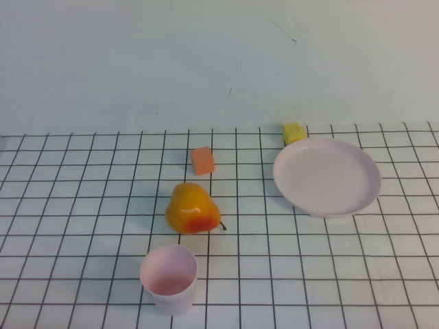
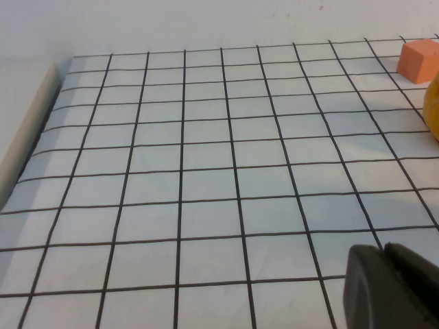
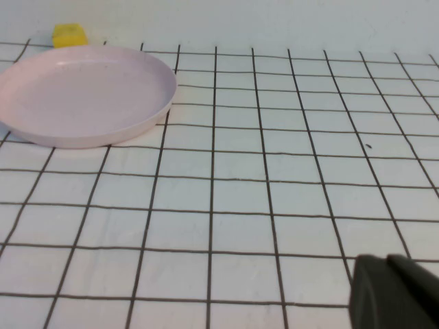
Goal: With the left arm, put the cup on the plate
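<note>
In the high view, the cup (image 1: 169, 279) stands upright on the gridded table (image 1: 82, 205) near its front edge, mouth up, with the pear (image 1: 193, 210) just behind it and an orange cube (image 1: 202, 160) farther back. The plate (image 1: 327, 177) lies well apart from the cup, toward the back right, and a yellow block (image 1: 294, 132) sits against its far rim. Neither arm appears in this view. In the left wrist view, the left claw (image 2: 391, 288) shows only as a dark tip at the frame's corner, above bare grid squares; whether it is wide or narrow cannot be told. The orange cube (image 2: 419, 60) and a sliver of the pear (image 2: 432, 103) sit at the frame's edge. In the right wrist view, the right claw (image 3: 394, 295) is likewise a dark tip over the table, its spread impossible to tell, with the plate (image 3: 86, 96) and yellow block (image 3: 69, 35) beyond.
</note>
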